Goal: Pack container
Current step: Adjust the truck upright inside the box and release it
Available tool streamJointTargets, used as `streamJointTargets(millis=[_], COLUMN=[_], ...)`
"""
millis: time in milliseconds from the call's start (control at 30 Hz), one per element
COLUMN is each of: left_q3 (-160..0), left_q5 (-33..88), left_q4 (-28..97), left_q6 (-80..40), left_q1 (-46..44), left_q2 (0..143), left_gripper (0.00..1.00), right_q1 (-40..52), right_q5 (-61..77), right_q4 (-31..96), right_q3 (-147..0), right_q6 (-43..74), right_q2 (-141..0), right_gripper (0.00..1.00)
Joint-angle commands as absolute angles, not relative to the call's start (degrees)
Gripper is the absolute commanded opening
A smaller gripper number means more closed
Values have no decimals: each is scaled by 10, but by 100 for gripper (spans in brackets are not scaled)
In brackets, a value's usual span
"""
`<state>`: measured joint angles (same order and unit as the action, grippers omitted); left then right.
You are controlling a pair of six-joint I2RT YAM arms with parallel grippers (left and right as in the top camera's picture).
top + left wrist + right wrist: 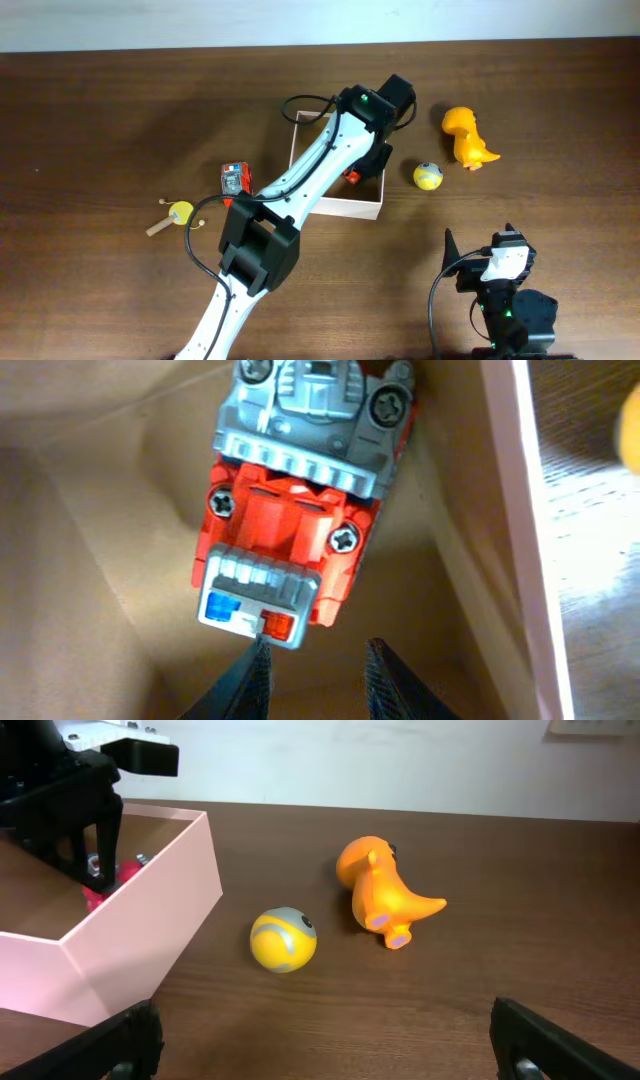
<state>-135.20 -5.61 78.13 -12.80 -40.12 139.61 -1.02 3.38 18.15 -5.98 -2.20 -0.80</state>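
The container point(340, 208) is a shallow pink-walled box with a tan inside, at the middle of the table. A red and grey toy vehicle point(300, 510) lies on its floor near the right wall point(520, 510); overhead only a red bit point(351, 177) shows beside the arm. My left gripper point(317, 660) hangs inside the box just behind the toy, its fingers a little apart with nothing between them. My right gripper point(325, 1040) stands wide open low over the table at the front right point(480, 238), facing the back of the table.
A yellow ball point(428, 176) lies just right of the box, and an orange dinosaur point(468, 138) lies beyond it. Left of the box are a small red and grey toy point(234, 179) and a yellow disc on a wooden stick point(178, 214).
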Motion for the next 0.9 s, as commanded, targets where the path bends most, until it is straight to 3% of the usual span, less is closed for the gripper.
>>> streamJointTargets(millis=[0,533,600,700,867], left_q3=[-1350,-1380,-1386,-1386,-1385], left_q5=[-21,-60,-64,-69,-87], left_q4=[776,824,813,783,740], left_q6=[-118,-65,-66,-77,-135], left_q1=[-400,-372,-361,-341,-320], left_q2=[1398,1396,1396,1396,1398], left_gripper=[32,33,41,45,44], right_q1=[-8,-8,-8,-8,-8], right_q5=[41,41,41,41,41], right_q4=[182,182,182,182,182], right_q3=[-56,-56,-56,-56,-56], right_q6=[-26,-26,-26,-26,-26], right_q2=[-2,-2,-2,-2,-2], right_gripper=[99,99,99,99,99])
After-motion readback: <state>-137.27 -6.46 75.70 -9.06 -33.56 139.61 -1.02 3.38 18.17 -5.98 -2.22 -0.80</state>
